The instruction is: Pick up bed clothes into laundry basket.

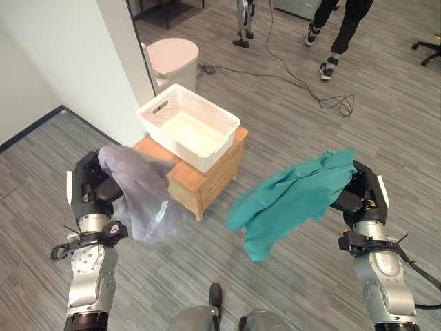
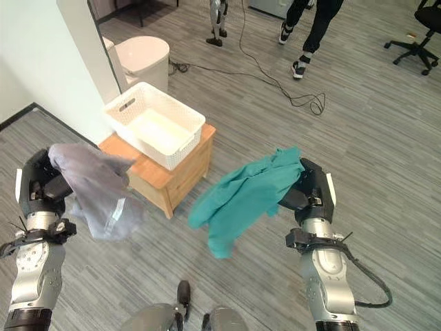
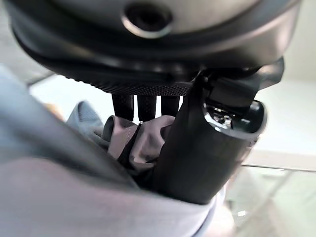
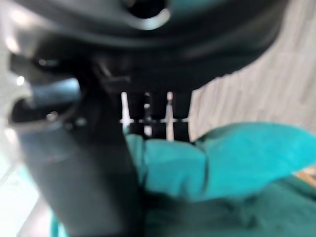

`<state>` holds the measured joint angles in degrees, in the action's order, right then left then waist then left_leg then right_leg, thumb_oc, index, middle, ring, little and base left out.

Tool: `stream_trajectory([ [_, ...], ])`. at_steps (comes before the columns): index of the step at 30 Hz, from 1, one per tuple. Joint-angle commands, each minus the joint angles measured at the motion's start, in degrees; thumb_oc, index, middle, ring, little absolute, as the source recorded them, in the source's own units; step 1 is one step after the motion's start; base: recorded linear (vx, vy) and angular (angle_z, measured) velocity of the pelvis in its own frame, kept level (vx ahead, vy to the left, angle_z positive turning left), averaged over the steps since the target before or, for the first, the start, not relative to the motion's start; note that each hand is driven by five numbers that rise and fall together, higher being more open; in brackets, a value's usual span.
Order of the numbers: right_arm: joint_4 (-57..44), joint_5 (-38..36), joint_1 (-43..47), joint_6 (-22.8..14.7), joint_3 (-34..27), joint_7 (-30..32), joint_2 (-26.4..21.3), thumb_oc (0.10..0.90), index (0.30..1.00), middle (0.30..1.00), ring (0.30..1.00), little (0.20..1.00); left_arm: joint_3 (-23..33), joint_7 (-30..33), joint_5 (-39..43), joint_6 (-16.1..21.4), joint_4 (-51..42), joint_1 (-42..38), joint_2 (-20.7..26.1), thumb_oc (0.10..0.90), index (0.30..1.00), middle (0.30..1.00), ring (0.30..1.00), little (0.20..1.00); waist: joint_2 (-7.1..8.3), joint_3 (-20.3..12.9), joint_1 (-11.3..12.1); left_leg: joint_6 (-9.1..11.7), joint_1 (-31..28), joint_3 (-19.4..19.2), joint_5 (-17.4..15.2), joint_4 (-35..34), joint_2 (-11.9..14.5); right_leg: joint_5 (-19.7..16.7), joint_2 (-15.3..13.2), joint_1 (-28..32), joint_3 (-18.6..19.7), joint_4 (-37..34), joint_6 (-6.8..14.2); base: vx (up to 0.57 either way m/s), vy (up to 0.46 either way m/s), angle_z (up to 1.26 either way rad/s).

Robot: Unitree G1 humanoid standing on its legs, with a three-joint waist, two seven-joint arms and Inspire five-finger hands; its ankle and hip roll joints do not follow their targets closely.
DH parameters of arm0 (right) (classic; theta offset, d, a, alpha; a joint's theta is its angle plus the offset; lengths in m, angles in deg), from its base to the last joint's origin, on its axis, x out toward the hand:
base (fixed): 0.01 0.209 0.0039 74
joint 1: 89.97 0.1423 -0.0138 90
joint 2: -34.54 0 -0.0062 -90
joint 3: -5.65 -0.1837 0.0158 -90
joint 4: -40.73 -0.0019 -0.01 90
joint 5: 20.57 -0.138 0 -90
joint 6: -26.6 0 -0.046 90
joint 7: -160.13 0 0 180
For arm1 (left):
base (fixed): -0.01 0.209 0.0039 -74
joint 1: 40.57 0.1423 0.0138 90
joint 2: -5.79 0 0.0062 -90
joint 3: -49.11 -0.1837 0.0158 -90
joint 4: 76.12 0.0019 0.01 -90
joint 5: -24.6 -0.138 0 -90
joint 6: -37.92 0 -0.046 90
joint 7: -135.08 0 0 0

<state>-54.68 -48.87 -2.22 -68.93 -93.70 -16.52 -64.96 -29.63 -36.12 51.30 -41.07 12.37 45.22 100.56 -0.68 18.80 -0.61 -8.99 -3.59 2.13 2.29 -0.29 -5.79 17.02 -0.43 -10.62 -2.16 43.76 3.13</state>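
Left robot hand (image 1: 91, 185) clutches grey garment (image 1: 141, 196); right robot hand (image 1: 360, 191) clutches teal garment (image 1: 289, 196) (both dangling)

Grey wood-plank floor (image 1: 289, 110), white wall (image 1: 62, 62), small wooden table (image 1: 207, 176), white bin (image 1: 176, 58).

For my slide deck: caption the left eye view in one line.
Left hand holds a grey garment, right hand a teal garment, before the empty white laundry basket.

Silver-grey arms, dark fingers (image 3: 147, 105)
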Motion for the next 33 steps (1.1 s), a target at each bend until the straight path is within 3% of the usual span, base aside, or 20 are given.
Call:
stream_trajectory([
  [1, -0.5, -0.2, 8.6, -7.2, -5.2, 1.6, -5.3, 0.4, 0.3, 0.3, 0.3, 0.3, 0.7, -1.1, -0.7, 7.0, -5.7, -2.3, 7.3, 0.4, 0.3, 0.3, 0.3, 0.3, 2.1, -7.4, -0.2, 7.8, -0.4, -3.4, -4.8, 1.4, 4.5, -10.9, -4.1, 2.9, 4.6, -20.5, 3.8, 0.11, -0.045, 1.08],
  [2, -0.5, -0.3, 8.6, -7.2, -5.2, 1.6, -5.4, 0.4, 0.3, 0.3, 0.3, 0.3, 0.7, -1.1, -0.7, 7.0, -5.6, -2.4, 7.3, 0.4, 0.3, 0.3, 0.3, 0.3, 1.98, -7.3, -0.3, 7.8, -0.5, -3.2, -4.8, 1.4, 4.6, -11.1, -4.1, 3.2, 4.4, -20.8, 3.8, 0.26, -0.083, 1.04],
  [3, 0.8, -0.2, 9.6, -7.6, -7.2, 2.7, -11.5, 0.4, 0.3, 0.3, 0.3, 0.3, -1.8, -1.1, -0.1, 7.1, -3.9, -4.3, 8.0, 0.4, 0.3, 0.3, 0.3, 0.3, 3.9, -8.0, -2.0, 8.3, -1.6, 0.5, -6.1, 1.4, 3.1, -13.2, -2.4, 4.2, 11.5, -33.5, 5.3, 0.3, -0.119, 0.82],
  [4, 0.5, -0.8, 8.7, -6.9, -8.2, 1.6, -13.1, 0.4, 0.3, 0.3, 0.3, 0.3, -1.7, -1.7, 0.5, 7.1, -3.7, -4.7, 8.1, 0.4, 0.3, 0.3, 0.3, 0.3, 4.48, -8.6, -2.2, 8.3, -1.6, 1.8, -6.4, 1.6, 2.9, -13.1, -1.8, 6.3, 13.9, -34.4, 5.4, 0.29, -0.119, 0.61],
  [5, 0.4, -0.9, 8.5, -6.9, -8.4, 1.5, -13.2, 0.4, 0.3, 0.3, 0.3, 0.3, -1.8, -1.7, 0.5, 7.1, -3.7, -4.7, 8.0, 0.4, 0.3, 0.3, 0.3, 0.3, 4.46, -8.6, -2.2, 8.3, -1.7, 1.9, -6.4, 1.6, 2.8, -13.1, -1.9, 6.5, 13.8, -34.6, 5.4, 0.16, -0.115, 1.53],
  [6, 0.5, -0.2, 10.5, -7.3, -8.5, 0.4, -17.5, 0.4, 0.3, 0.3, 0.3, 0.3, -1.0, -2.6, 2.2, 7.7, -4.0, -3.2, 7.1, 0.4, 0.3, 0.3, 0.3, 0.3, 5.6, -9.4, -0.7, 8.6, -2.1, 2.0, -6.8, 1.4, 3.0, -14.3, -2.9, 7.8, 12.0, -36.3, 5.5, 0.13, -0.109, 1.53],
  [8, 2.2, -0.1, 11.4, -6.8, -8.9, -0.6, -21.7, 0.4, 0.3, 0.3, 0.3, 0.3, -0.3, -3.3, 3.0, 7.4, -3.8, -1.2, 6.4, 0.4, 0.3, 0.3, 0.3, 0.3, 5.91, -10.0, -0.2, 8.7, -2.0, 2.4, -6.6, 0.9, 3.3, -14.5, -2.9, 9.0, 11.3, -38.4, 5.1, 0.12, -0.11, 0.61],
  [10, 2.5, -0.2, 11.7, -6.9, -8.7, -0.8, -21.9, 0.4, 0.3, 0.3, 0.3, 0.3, -0.2, -3.4, 3.1, 7.4, -3.9, -1.1, 6.3, 0.4, 0.3, 0.3, 0.3, 0.3, 5.72, -10.1, -0.4, 8.7, -2.0, 2.5, -6.6, 0.9, 3.4, -14.6, -2.9, 9.2, 11.2, -38.8, 5.1, 0.05, -0.053, 0.09],
  [12, 8.3, 0.3, 18.2, -5.8, -3.9, -1.7, -33.4, 0.4, 0.3, 0.3, 0.3, 0.3, -1.0, -3.8, 5.9, 7.1, -3.9, 1.7, 5.5, 0.4, 0.3, 0.3, 0.3, 0.3, 6.77, -10.7, 1.5, 9.6, -1.6, 3.1, -5.8, -0.2, 4.3, -14.4, -2.8, 11.2, 9.2, -41.2, 4.2, 0.08, -0.128, 0.4],
  [14, 10.6, 2.5, 20.5, -4.7, -2.3, -2.5, -39.6, 0.4, 0.3, 0.3, 0.3, 0.3, -1.2, -4.2, 6.0, 6.8, -4.1, 3.3, 5.8, 0.4, 0.3, 0.3, 0.3, 0.3, 7.3, -11.0, 2.1, 9.9, -1.8, 3.6, -5.5, -0.9, 4.7, -14.2, -2.5, 11.8, 8.4, -41.7, 3.9, 0.05, -0.078, 0.11],
  [17, 13.8, 4.0, 25.2, -4.5, 1.6, -2.1, -43.6, 0.4, 0.3, 0.3, 0.3, 0.3, -1.2, -4.6, 6.7, 6.7, -4.4, 4.8, 5.8, 0.4, 0.3, 0.3, 0.3, 0.3, 7.45, -11.2, 2.4, 10.3, -1.8, 4.0, -5.1, -1.4, 5.0, -14.2, -2.4, 12.3, 7.8, -42.4, 3.8, 0.04, -0.043, 0.18],
  [18, 19.3, 7.0, 33.4, -4.0, 7.4, -1.3, -49.7, 0.4, 0.3, 0.3, 0.3, 0.3, -1.5, -5.1, 7.1, 6.8, -4.5, 5.8, 6.9, 0.4, 0.3, 0.3, 0.3, 0.3, 7.84, -11.3, 3.4, 10.7, -1.6, 4.6, -4.8, -1.6, 5.3, -14.2, -2.3, 12.6, 7.0, -42.9, 3.6, 0.03, -0.041, 0.09],
  [21, 24.4, 9.0, 42.0, -3.3, 14.4, -0.5, -53.6, 0.4, 0.3, 0.3, 0.3, 0.3, -2.0, -5.2, 7.0, 6.7, -4.3, 6.5, 8.0, 0.4, 0.3, 0.3, 0.3, 0.3, 8.14, -11.3, 4.0, 11.0, -1.4, 5.1, -4.6, -1.9, 5.5, -14.0, -2.2, 12.6, 6.5, -42.8, 3.6, 0.02, -0.027, -0.01],
  [22, 28.4, 11.0, 50.6, -2.8, 21.5, 0.3, -55.6, 0.4, 0.3, 0.3, 0.3, 0.3, -2.6, -5.2, 7.6, 6.8, -4.3, 6.7, 9.2, 0.4, 0.3, 0.3, 0.3, 0.3, 8.73, -11.4, 4.6, 11.3, -1.2, 5.7, -4.3, -2.2, 5.6, -13.9, -2.0, 12.7, 6.1, -42.8, 3.5, 0.02, -0.02, 0.15],
  [25, 33.8, 12.2, 63.2, -2.7, 32.7, 1.0, -55.8, 0.4, 0.3, 0.3, 0.3, 0.3, -2.7, -5.3, 8.3, 6.9, -3.5, 7.1, 9.4, 0.4, 0.3, 0.3, 0.3, 0.3, 8.82, -11.4, 4.8, 11.4, -1.0, 5.9, -4.0, -2.3, 5.6, -13.9, -1.9, 12.6, 5.8, -42.7, 3.5, 0.02, -0.017, 0.11],
  [26, 38.4, 14.8, 74.8, -2.2, 43.0, 1.5, -55.7, 0.4, 0.3, 0.3, 0.3, 0.3, -2.8, -5.3, 8.4, 6.7, -3.2, 7.8, 9.8, 0.4, 0.3, 0.3, 0.3, 0.3, 8.86, -11.5, 5.0, 11.6, -0.7, 6.2, -3.8, -2.4, 5.7, -13.9, -1.9, 12.4, 5.5, -42.8, 3.5, 0.01, -0.006, 0.13],
  [29, 42.5, 17.2, 85.1, -1.8, 52.5, 2.1, -54.9, 0.4, 0.3, 0.3, 0.3, 0.3, -2.8, -5.4, 8.9, 6.7, -3.2, 8.1, 9.8, 0.4, 0.3, 0.3, 0.3, 0.3, 8.92, -11.4, 5.3, 11.7, -0.2, 6.5, -3.5, -2.4, 5.8, -14.0, -1.9, 12.1, 5.0, -42.8, 3.5, 0.01, -0.012, 0.1],
  [30, 45.9, 20.8, 93.7, -1.0, 60.9, 2.5, -53.5, 0.4, 0.3, 0.3, 0.3, 0.3, -3.3, -5.6, 9.3, 6.6, -2.7, 8.1, 9.9, 0.4, 0.3, 0.3, 0.3, 0.3, 9.06, -11.1, 5.6, 11.8, 0.4, 6.9, -3.3, -2.3, 5.8, -14.1, -1.9, 11.9, 4.6, -42.9, 3.5, 0.01, -0.011, 0.1],
  [33, 48.2, 23.9, 98.9, -0.7, 66.1, 3.1, -52.5, 0.4, 0.3, 0.3, 0.3, 0.3, -3.7, -5.7, 9.1, 6.5, -2.4, 8.5, 9.8, 0.4, 0.3, 0.3, 0.3, 0.3, 9.22, -10.7, 6.1, 11.9, 0.3, 7.2, -3.6, -2.6, 6.0, -13.6, -1.9, 12.3, 4.3, -43.2, 3.5, 0.05, -0.013, 0.14],
])
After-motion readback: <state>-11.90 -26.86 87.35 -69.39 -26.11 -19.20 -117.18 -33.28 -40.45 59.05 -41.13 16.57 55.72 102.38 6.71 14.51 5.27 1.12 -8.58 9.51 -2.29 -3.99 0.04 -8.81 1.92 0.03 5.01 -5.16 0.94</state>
